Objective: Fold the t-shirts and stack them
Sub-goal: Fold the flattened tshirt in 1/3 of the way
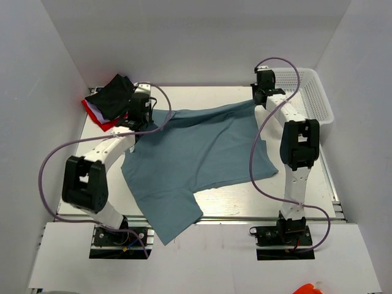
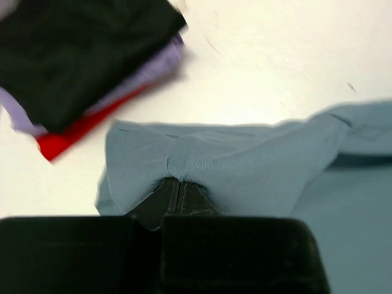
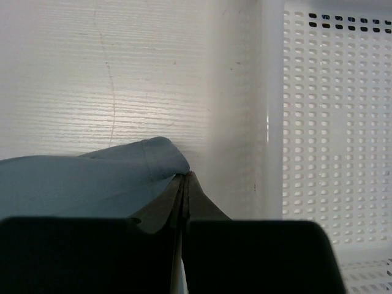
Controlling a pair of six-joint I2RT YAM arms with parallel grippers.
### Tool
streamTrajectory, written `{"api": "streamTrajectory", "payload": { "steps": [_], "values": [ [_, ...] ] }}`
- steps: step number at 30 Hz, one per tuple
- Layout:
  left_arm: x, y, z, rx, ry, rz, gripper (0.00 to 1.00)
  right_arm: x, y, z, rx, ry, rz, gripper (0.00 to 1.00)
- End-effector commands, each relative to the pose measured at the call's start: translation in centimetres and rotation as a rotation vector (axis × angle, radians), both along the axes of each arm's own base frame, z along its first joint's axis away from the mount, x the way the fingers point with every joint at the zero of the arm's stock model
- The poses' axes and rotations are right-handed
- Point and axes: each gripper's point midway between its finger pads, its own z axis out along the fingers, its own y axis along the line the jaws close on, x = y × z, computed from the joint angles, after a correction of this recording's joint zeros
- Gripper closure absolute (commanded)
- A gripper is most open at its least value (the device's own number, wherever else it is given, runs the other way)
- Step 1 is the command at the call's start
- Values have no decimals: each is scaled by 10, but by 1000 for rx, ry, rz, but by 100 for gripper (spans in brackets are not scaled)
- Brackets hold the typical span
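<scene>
A large dusty blue-teal t-shirt lies spread over the table, and one part hangs off the near edge. At the shirt's far left edge my left gripper is shut on a bunched fold of it, with the fingertips pressed together under the cloth. My right gripper is shut on the far right corner, beside the basket. A stack sits in the far left corner: a black t-shirt on top, a pale purple one under it, and a red one at the bottom.
A white plastic mesh basket stands at the far right corner, and its wall is just right of my right gripper. White walls close in the table at the back and on both sides. Purple cables loop off both arms.
</scene>
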Motion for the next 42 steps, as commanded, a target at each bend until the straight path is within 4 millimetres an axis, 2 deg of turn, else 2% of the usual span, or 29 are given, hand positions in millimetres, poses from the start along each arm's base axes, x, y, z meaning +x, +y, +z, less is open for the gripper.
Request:
{"api": "streamTrajectory", "payload": {
  "steps": [1,3,4,6,7,8,9,10,11,12,13,14,16,17,18,21,23,25,27,28,29,31,33,34,36,39,40,41,42],
  "values": [
    [-49,-14,-30,-143,152,-27,100,-3,-10,50,11,-91,-9,100],
    [-68,-14,-26,-189,171,-19,100,-8,-10,48,12,-74,-6,100],
    [-77,-19,-32,-217,198,-35,100,-9,-13,50,15,-74,-9,100],
    [-96,-25,-30,-266,231,-65,100,-14,-13,48,25,-54,-6,100],
    [-104,-32,-31,-289,250,-90,100,-16,-15,53,29,-56,-8,100],
    [-112,-34,-31,-300,268,-109,100,-20,-14,49,30,-44,-1,100],
    [-126,-36,-41,-320,315,-114,100,-22,-15,49,33,-40,-3,100],
    [-135,-37,-35,-347,308,-123,100,-26,-16,54,33,-45,-1,100],
    [-143,-40,-35,-371,318,-133,100,-31,-16,48,34,-30,3,100],
    [-158,-38,-37,-398,332,-120,100,-35,-17,58,36,-44,3,100],
    [-165,-39,-45,-406,362,-116,100,-39,-18,50,34,-25,1,100],
    [-172,-38,-39,-424,345,-122,100,-45,-21,50,30,-16,-6,100],
    [-189,-43,-50,-465,376,-138,100,-55,-20,47,44,-4,-9,100],
    [-192,-46,-51,-481,373,-161,100,-59,-20,54,51,-14,-7,100],
    [-204,-51,-58,-515,404,-184,100,-67,-17,42,57,14,3,100],
    [-218,-59,-77,-551,457,-201,100,-70,-17,43,68,18,2,100],
    [-228,-62,-87,-566,499,-218,100,-78,-17,37,75,56,-3,100],
    [-240,-64,-94,-579,542,-229,100,-92,-18,19,86,104,-32,100],
    [-249,-61,-97,-573,575,-217,85,-99,-26,15,65,115,-65,98],
    [-253,-60,-100,-569,597,-209,70,-107,-26,3,60,146,-68,83],
    [-257,-59,-96,-575,605,-200,38,-110,-26,1,59,151,-68,75],
    [-255,-62,-78,-589,569,-224,1,-115,-28,5,61,147,-75,54],
    [-252,-59,-70,-582,539,-218,0,-114,-27,17,69,116,-78,48],
    [-248,-58,-62,-572,508,-225,0,-113,-24,22,80,107,-68,47],
    [-241,-54,-58,-556,479,-207,0,-111,-15,33,108,85,-31,46],
    [-218,-56,-49,-549,406,-202,0,-108,13,49,208,43,96,42],
    [-210,-56,-45,-555,383,-193,0,-108,21,54,234,33,126,36],
    [-201,-57,-49,-547,388,-182,0,-113,42,54,303,49,214,27],
    [-190,-56,-46,-566,365,-164,0,-111,48,56,325,39,239,27]
  ]
}}
